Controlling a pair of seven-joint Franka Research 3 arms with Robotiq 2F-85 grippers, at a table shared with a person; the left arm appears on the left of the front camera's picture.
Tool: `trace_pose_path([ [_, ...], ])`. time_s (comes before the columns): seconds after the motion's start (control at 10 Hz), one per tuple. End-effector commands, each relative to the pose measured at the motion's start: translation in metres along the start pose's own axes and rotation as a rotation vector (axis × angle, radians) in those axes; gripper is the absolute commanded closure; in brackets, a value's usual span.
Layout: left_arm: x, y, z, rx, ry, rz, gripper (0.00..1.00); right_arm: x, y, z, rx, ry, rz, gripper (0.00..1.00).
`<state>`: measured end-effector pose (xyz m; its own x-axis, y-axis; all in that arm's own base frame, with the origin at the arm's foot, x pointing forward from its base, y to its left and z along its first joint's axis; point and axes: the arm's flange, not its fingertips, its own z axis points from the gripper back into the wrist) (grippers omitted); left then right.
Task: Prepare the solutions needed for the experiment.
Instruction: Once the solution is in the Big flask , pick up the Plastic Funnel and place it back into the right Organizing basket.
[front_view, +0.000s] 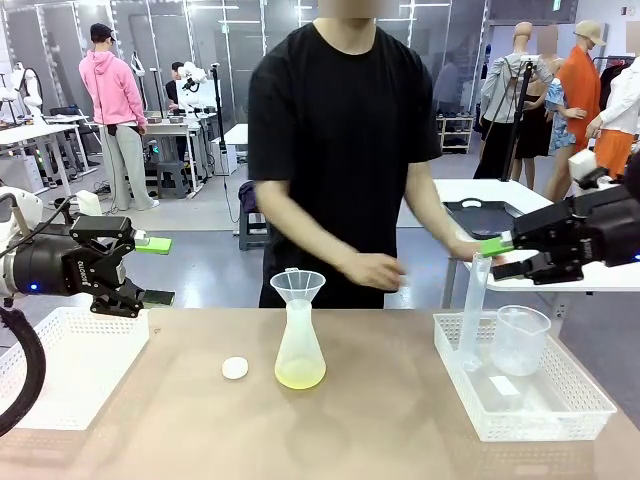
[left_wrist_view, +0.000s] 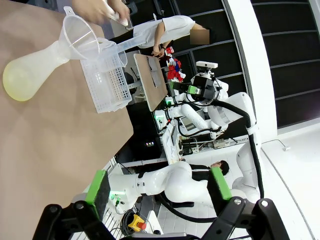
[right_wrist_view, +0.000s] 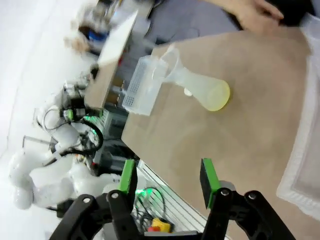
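A translucent conical flask (front_view: 299, 345) with a funnel (front_view: 297, 286) in its neck stands mid-table. The solutions (front_view: 300, 377) show as a thin yellowish layer at its bottom. In the left wrist view the flask (left_wrist_view: 35, 70) and its yellow layer (left_wrist_view: 19, 86) lie at the upper left. The flask (right_wrist_view: 200, 85) also appears in the right wrist view. My left gripper (front_view: 152, 270) hovers open and holding nothing over the left basket's far edge. My right gripper (front_view: 503, 256) hangs open and holds nothing above the right basket, close to the cylinder's top. Between the green pads (left_wrist_view: 97, 187) (right_wrist_view: 207, 179) nothing is held.
A white basket (front_view: 545, 415) at the right holds a tall graduated cylinder (front_view: 473, 310) and a beaker (front_view: 520, 340). Another white basket (front_view: 70, 375) sits at the left. A small white disc (front_view: 235, 368) lies left of the flask. The person's hands (front_view: 372, 270) hover beyond the flask.
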<state>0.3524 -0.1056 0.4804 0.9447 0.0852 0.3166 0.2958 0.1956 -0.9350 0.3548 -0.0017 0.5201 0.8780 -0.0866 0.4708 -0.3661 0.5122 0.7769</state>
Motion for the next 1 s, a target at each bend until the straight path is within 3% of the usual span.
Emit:
trace_pose_path([
  [0.0, 0.0, -0.002, -0.002, -0.02, -0.008, 0.001, 0.0, 0.013, 0.015, -0.032, -0.04, 0.023, 0.241, 0.36],
  [0.3, 0.0, -0.002, -0.002, -0.02, -0.008, 0.001, 0.0, 0.024, 0.042, -0.078, -0.07, 0.128, 0.51, 0.36],
  [0.6, 0.0, -0.002, -0.002, -0.02, -0.008, 0.001, 0.0, 0.033, 0.055, -0.117, -0.186, 0.259, 0.765, 0.36],
  [0.7, 0.0, -0.002, -0.002, -0.02, -0.008, 0.001, 0.0, 0.022, 0.061, -0.097, -0.096, 0.199, 0.597, 0.36],
  [0.9, 0.0, -0.002, -0.002, -0.02, -0.008, 0.001, 0.0, 0.022, 0.061, -0.097, -0.096, 0.199, 0.597, 0.36],
])
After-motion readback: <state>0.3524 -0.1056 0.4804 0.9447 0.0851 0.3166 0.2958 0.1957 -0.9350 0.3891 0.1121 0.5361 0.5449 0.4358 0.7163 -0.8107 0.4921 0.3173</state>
